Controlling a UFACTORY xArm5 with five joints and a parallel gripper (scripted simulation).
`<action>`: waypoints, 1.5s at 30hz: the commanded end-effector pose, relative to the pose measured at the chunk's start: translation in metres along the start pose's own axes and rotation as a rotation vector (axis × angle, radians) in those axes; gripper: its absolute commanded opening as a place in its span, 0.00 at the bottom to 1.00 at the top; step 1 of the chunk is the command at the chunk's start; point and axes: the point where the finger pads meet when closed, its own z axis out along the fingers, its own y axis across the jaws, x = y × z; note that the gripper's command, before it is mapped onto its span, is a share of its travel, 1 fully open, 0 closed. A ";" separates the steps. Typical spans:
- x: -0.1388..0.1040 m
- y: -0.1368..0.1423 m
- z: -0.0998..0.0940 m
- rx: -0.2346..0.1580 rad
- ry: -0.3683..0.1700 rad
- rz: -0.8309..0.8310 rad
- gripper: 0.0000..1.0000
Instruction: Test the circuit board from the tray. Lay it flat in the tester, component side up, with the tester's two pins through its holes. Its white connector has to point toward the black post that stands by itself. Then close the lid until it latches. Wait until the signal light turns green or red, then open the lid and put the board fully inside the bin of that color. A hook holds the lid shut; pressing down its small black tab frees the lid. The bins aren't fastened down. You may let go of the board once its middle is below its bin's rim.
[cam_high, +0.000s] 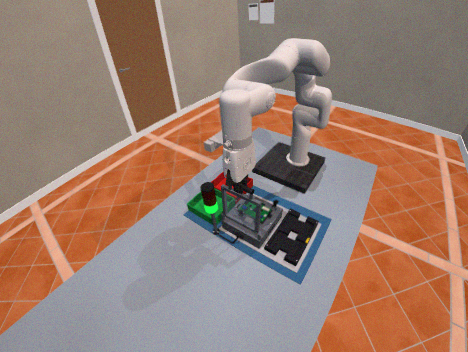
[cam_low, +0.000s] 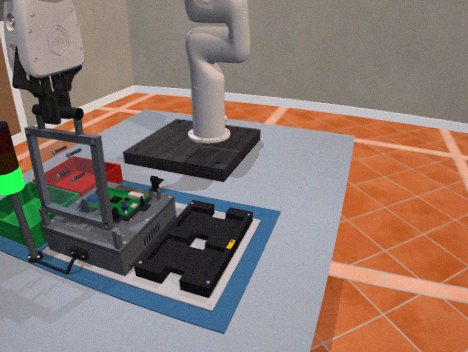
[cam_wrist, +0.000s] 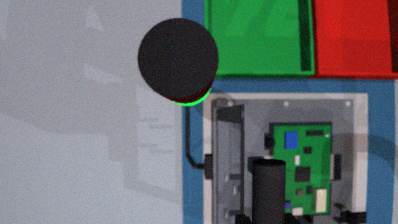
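The green circuit board (cam_high: 250, 210) (cam_low: 122, 200) (cam_wrist: 302, 165) lies flat in the grey tester (cam_high: 245, 232) (cam_low: 100, 250), component side up. Its white connector (cam_low: 134, 194) (cam_wrist: 320, 200) is at the end near the lone black post (cam_low: 156, 184). The tester's lid (cam_low: 62, 136) (cam_wrist: 227, 160) stands upright and open. My gripper (cam_high: 235, 186) (cam_low: 52, 112) is shut on the black handle bar (cam_low: 70, 113) (cam_wrist: 268, 190) at the lid's top edge. The signal light (cam_high: 210, 205) (cam_low: 10, 180) (cam_wrist: 192, 102) glows green.
The green bin (cam_high: 197, 204) (cam_low: 20, 215) (cam_wrist: 255, 35) and the red bin (cam_high: 219, 181) (cam_low: 90, 172) (cam_wrist: 355, 35) stand side by side behind the tester. The empty black tray (cam_high: 292, 235) (cam_low: 200, 245) lies on the tester's other side. The arm's base plate (cam_low: 195, 152) is farther back.
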 end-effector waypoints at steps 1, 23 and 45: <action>0.000 -0.011 -0.003 0.005 0.000 0.000 0.00; 0.000 -0.043 -0.002 0.005 0.000 0.000 0.00; 0.000 -0.043 -0.002 0.005 0.000 0.000 0.52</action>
